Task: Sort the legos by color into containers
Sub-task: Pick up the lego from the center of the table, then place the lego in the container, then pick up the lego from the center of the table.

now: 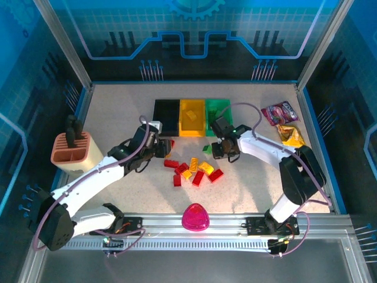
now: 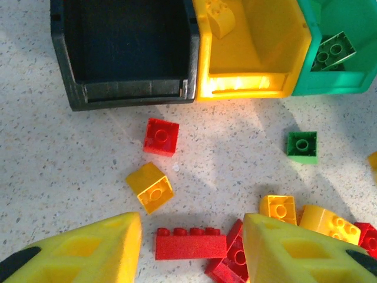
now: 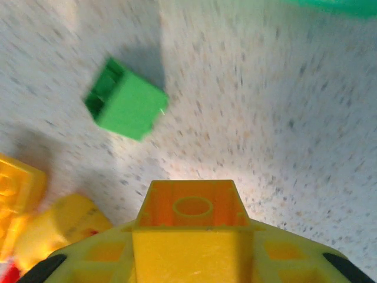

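Right gripper [image 3: 191,250] clamps yellow brick [image 3: 191,206] | left gripper [image 2: 191,227] jaws part-spread, empty, over red brick [image 2: 189,244] | one red, one yellow brick between pile [image 2: 283,236] and black bin [image 2: 129,91].

a pale speckled tabletop [image 1: 118,197] is lying under bright overhead light, with soft shadows falling across it. a blue back wall [image 1: 235,35] is rising behind it, showing a fine grid, circuit-style lines and a gear emblem [image 1: 194,6] at the top. slanted aluminium posts [image 1: 62,41] are framing the corners, and a slotted aluminium rail [image 1: 206,239] is running along the near edge.
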Robot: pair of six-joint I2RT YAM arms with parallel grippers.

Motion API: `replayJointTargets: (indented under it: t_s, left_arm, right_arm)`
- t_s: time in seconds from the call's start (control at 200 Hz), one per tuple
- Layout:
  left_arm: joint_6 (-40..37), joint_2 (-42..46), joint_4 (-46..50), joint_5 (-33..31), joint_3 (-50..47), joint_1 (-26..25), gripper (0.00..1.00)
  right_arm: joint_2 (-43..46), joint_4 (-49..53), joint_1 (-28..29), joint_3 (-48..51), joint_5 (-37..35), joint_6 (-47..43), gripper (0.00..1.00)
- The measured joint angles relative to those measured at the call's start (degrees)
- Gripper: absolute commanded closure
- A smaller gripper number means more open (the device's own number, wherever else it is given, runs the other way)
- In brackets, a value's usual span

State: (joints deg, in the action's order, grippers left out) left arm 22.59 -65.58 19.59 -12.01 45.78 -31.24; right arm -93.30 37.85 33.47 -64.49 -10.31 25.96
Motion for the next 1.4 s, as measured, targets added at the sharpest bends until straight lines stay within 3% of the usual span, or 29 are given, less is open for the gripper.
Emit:
replayJointTargets:
  t_s: [0.215,0.52,0.575,0.63,0.72,0.891,1.396]
  left_arm:
    - [1.64,5.4,0.11,-0.17,-6.03,0.0,0.49]
    - [5.68,12.35,1.75,-0.13,-13.44,0.0,0.45]
    - [6.1,13.16,2.36,0.04,-14.25,0.0,0.44]
    - [6.71,13.66,2.58,0.35,-14.78,0.0,0.43]
    - [7.58,13.84,2.6,0.96,-15.17,0.0,0.41]
    - [8.83,13.84,2.54,1.9,-16.06,0.0,0.39]
    - [9.07,3.02,-1.51,6.58,-16.37,0.0,0.34]
  right_arm:
    - [-3.41,2.95,-0.02,-15.23,-0.2,-3.39,0.74]
    - [-23.98,8.7,-0.26,-43.54,0.28,-8.48,0.69]
    - [-27.5,9.99,-0.42,-47.82,0.31,-9.05,0.58]
    - [-30.64,11.37,-0.68,-51.8,0.28,-9.27,0.24]
    - [-33.53,12.98,-1.07,-55.54,0.24,-9.64,0.13]
    - [-31.23,12.31,-0.74,-52.65,-0.17,-9.7,0.11]
    - [-7.91,-0.59,-0.11,-19.5,2.43,-6.12,0.12]
